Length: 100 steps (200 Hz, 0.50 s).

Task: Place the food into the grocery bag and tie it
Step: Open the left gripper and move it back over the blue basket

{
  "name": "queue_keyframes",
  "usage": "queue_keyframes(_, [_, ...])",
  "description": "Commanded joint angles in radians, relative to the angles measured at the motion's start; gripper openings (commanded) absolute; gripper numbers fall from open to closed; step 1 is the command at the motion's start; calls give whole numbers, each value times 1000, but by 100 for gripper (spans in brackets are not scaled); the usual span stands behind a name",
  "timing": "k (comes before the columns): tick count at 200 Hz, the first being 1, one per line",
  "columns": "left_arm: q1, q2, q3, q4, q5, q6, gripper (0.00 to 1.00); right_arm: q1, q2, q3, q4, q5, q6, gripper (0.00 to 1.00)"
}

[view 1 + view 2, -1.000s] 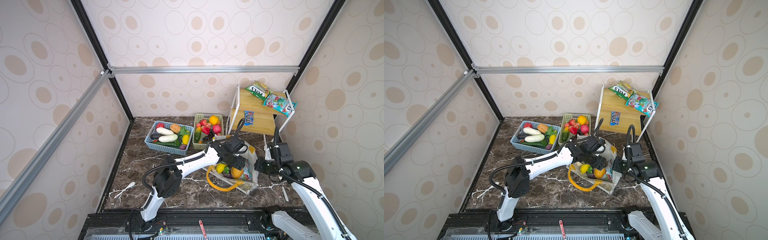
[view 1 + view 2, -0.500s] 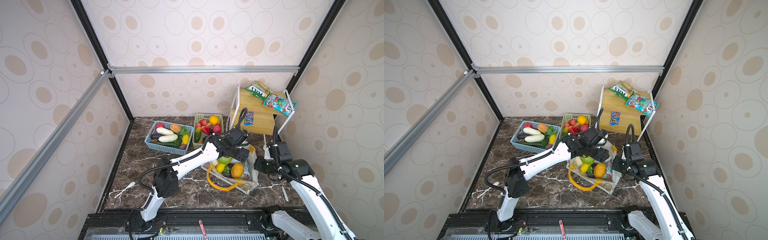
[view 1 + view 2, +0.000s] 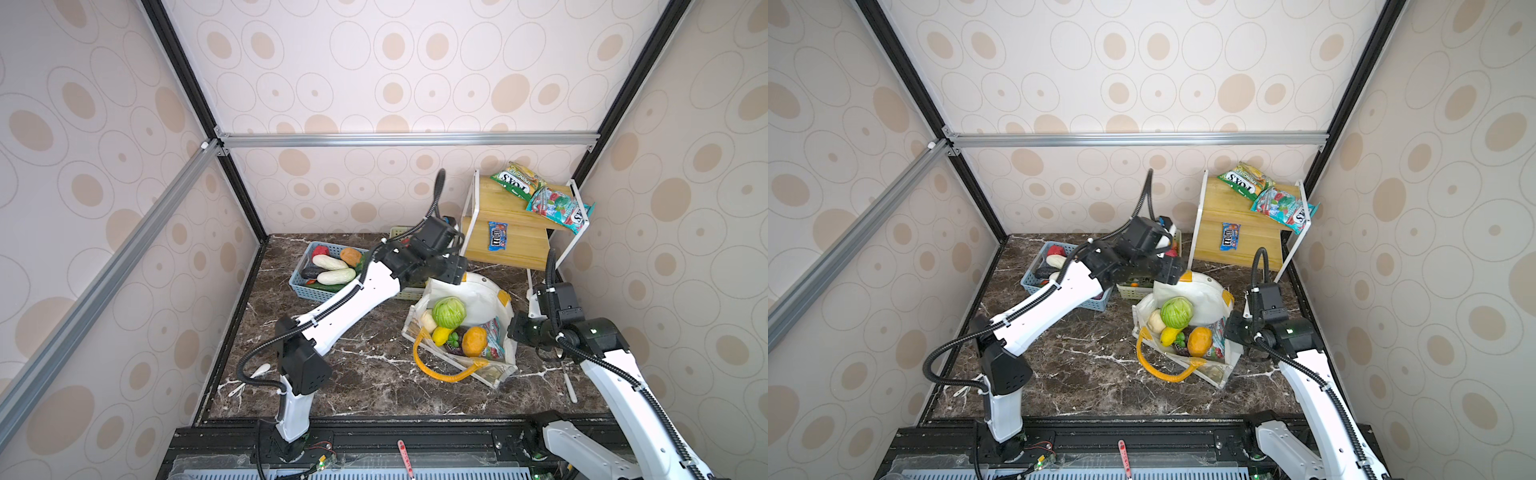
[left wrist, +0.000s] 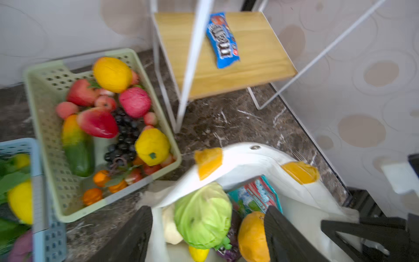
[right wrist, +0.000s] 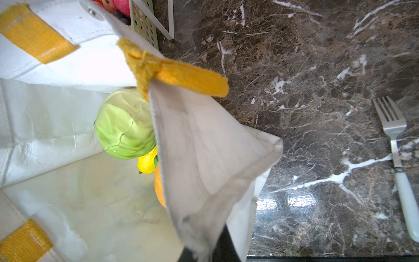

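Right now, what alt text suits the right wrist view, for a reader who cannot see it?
The right end effector is shut on the edge of the white grocery bag. Inside lie a green cabbage, a yellow fruit and an orange fruit; a fork lies apart on the marble table.

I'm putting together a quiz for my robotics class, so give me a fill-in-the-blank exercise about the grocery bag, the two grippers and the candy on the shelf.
1. The cabbage lies ____ the grocery bag.
2. The right gripper is ____ on the bag's cloth edge.
3. The left gripper, near the bag's rim, has its jaws ____.
4. The candy packet on the wooden shelf is ____.

Missing words: inside; shut; open; blue.
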Motion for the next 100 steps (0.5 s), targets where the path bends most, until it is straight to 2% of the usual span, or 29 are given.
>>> queue_keyframes(1, [83,-63,-57,-11,-27,32,78,0,-1,12,-16,2,-4,9])
queue_keyframes(46, [250,-86,-135,2,-93,72,79,0,5,7,-9,-4,-4,9])
queue_keyframes(100, [411,-60,-201,70,-99,70,78,0,10,0,-8,-4,-7,9])
